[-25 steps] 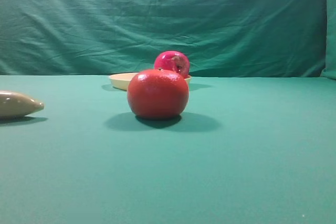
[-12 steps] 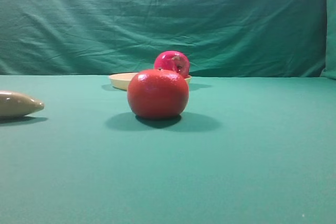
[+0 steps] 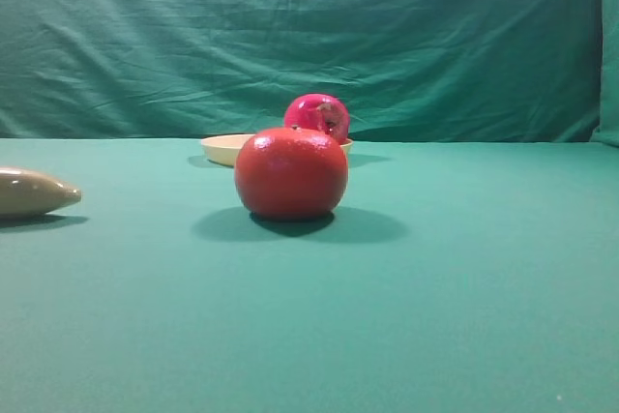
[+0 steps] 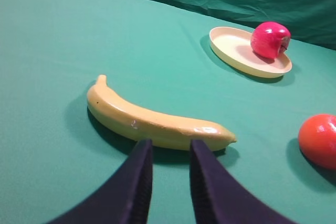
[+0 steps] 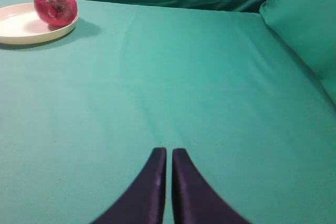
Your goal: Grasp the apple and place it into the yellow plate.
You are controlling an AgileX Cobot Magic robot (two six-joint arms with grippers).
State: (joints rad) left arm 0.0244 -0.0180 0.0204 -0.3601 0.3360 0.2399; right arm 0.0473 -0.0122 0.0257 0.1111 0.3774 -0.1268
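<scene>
Item: apple [image 4: 270, 39] resting inside the yellow plate [image 4: 231, 51] at its far rim, placement apparently complete; left gripper [image 4: 169, 153] jaws narrowly parted, right gripper [image 5: 168, 157] jaws nearly touching, both empty, well apart from plate.

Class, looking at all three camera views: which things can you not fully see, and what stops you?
- Exterior high: shallow cream-yellow plate, mostly hidden behind the large orange-red round fruit.
- Exterior high: beige pointed banana, cut by the left edge.
- Left wrist: orange-red fruit, cut by the right edge.
- Right wrist: plate, cut by the left edge.
</scene>
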